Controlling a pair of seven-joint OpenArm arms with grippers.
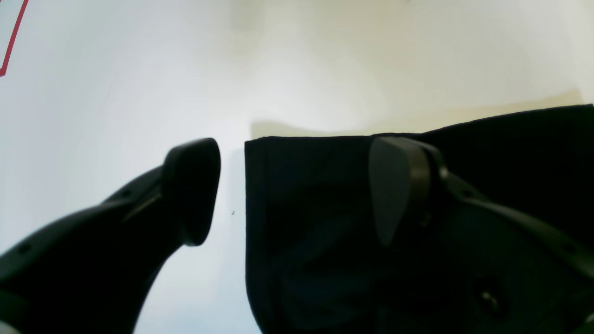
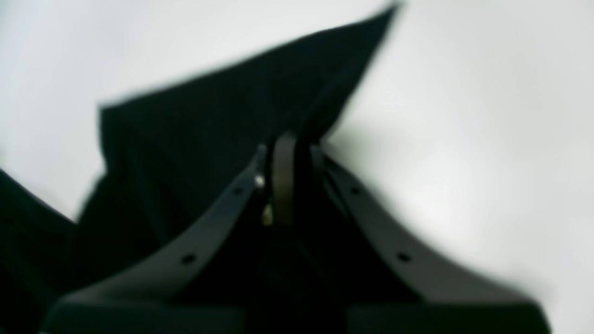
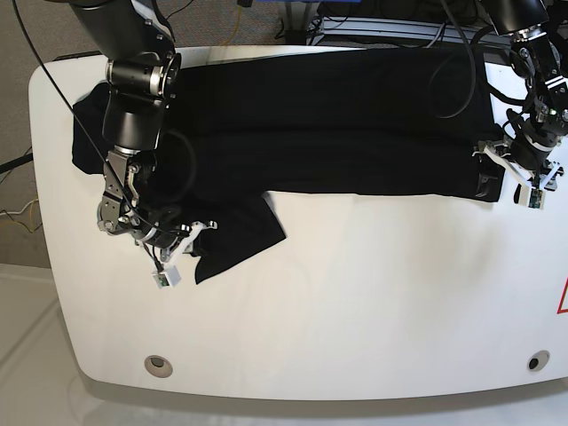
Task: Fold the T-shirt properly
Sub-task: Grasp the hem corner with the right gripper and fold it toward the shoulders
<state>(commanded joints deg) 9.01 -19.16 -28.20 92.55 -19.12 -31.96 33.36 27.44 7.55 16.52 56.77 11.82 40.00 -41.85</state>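
Note:
The black T-shirt (image 3: 337,115) lies spread across the far half of the white table (image 3: 355,293), and one loose flap (image 3: 244,235) points toward the near side at the left. My right gripper (image 3: 195,232) is shut on that flap. In the blurred right wrist view its fingertips (image 2: 287,153) pinch a raised peak of the cloth (image 2: 232,111). My left gripper (image 3: 488,173) is at the shirt's right corner and stands open (image 1: 297,190). One finger (image 1: 192,190) is over bare table, the other finger (image 1: 399,185) over the cloth (image 1: 306,222), with the shirt's edge between them.
A red marking (image 3: 562,297) sits at the table's right edge and shows in the left wrist view's corner (image 1: 11,41). Two round holes (image 3: 159,365) (image 3: 532,361) lie near the front edge. Cables (image 3: 453,62) hang over the shirt at the back right.

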